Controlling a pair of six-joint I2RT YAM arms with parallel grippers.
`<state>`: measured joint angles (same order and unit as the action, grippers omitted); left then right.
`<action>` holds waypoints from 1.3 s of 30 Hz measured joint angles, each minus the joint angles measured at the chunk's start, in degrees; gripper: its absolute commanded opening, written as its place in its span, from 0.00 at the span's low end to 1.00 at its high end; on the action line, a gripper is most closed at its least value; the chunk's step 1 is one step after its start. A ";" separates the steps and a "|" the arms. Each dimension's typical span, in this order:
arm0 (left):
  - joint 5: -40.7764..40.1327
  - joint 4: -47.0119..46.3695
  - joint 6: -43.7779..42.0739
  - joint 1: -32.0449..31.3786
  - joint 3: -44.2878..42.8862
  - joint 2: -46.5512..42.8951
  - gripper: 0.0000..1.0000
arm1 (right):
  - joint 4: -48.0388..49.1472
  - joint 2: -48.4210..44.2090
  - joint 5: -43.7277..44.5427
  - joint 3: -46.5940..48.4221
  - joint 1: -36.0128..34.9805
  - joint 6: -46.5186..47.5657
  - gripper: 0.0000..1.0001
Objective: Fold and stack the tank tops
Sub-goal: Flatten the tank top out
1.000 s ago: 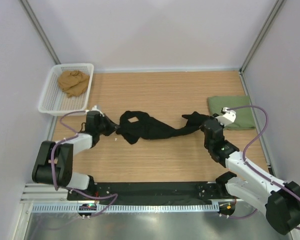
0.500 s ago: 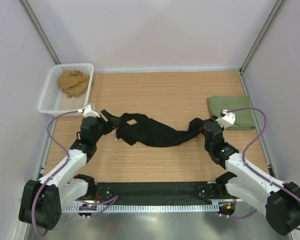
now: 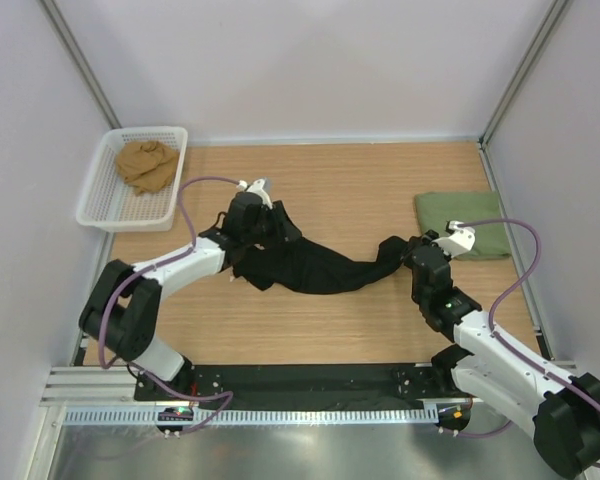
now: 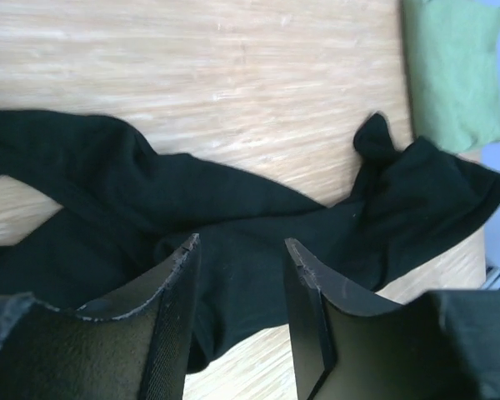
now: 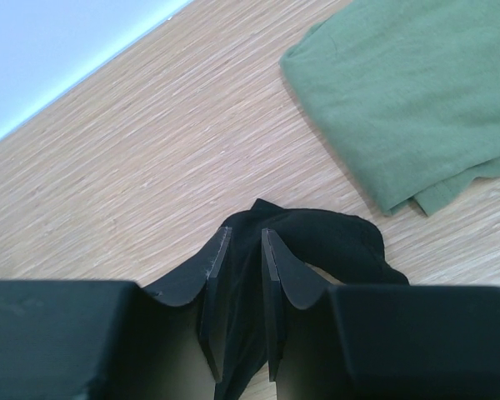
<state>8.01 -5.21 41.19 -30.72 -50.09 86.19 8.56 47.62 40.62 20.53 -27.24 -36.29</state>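
Observation:
The black tank top point(image 3: 315, 268) lies bunched in a long strip across the middle of the table. My left gripper point(image 3: 274, 228) hovers over its left part, open, with only black cloth point(image 4: 233, 200) and wood showing between the fingers point(image 4: 177, 300). At the strip's right end sits my right gripper point(image 3: 404, 250), its jaws a narrow gap apart. The black cloth point(image 5: 337, 237) runs loosely through that gap point(image 5: 244, 242). Folded flat at the right edge is the olive green tank top point(image 3: 467, 222), also in the left wrist view point(image 4: 454, 67) and the right wrist view point(image 5: 408, 92).
A white mesh basket point(image 3: 92, 195) stands at the back left with a crumpled brown cloth point(image 3: 145, 163) inside. Walls close the table at the back and both sides. The arms' base rail point(image 3: 310, 380) runs along the near edge.
My left gripper let go of the black top's left end, opened, and swung right and back over the cloth. My right gripper's jaws parted slightly and the top's right end stayed between them.

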 measured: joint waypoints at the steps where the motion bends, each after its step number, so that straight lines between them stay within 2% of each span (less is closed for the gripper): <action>1: 0.98 0.28 0.15 -0.22 -1.40 2.12 0.48 | 0.00 0.00 0.02 0.00 0.00 0.00 0.27; 9: 3.58 5.97 0.59 -1.99 -5.84 11.61 0.51 | 0.00 0.02 0.15 0.00 0.00 0.00 0.27; 28: -0.46 11.19 0.59 -2.14 -6.14 12.22 0.54 | 0.00 0.33 0.20 0.00 0.00 0.00 0.27; 35: 1.66 10.97 0.52 -2.51 -7.50 14.25 0.34 | 0.00 0.44 0.24 0.00 -0.02 0.00 0.27; 38: 2.69 10.69 0.44 -3.41 -9.27 16.46 0.17 | -0.02 0.74 0.31 0.00 -0.02 0.00 0.27; 39: 3.13 10.67 0.31 -3.76 -9.68 16.94 0.04 | -0.04 0.83 0.33 0.00 0.00 0.00 0.27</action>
<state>11.14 5.45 41.50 -34.48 -59.77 103.13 8.51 48.45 40.95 20.53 -27.24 -36.29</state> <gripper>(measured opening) 0.196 0.271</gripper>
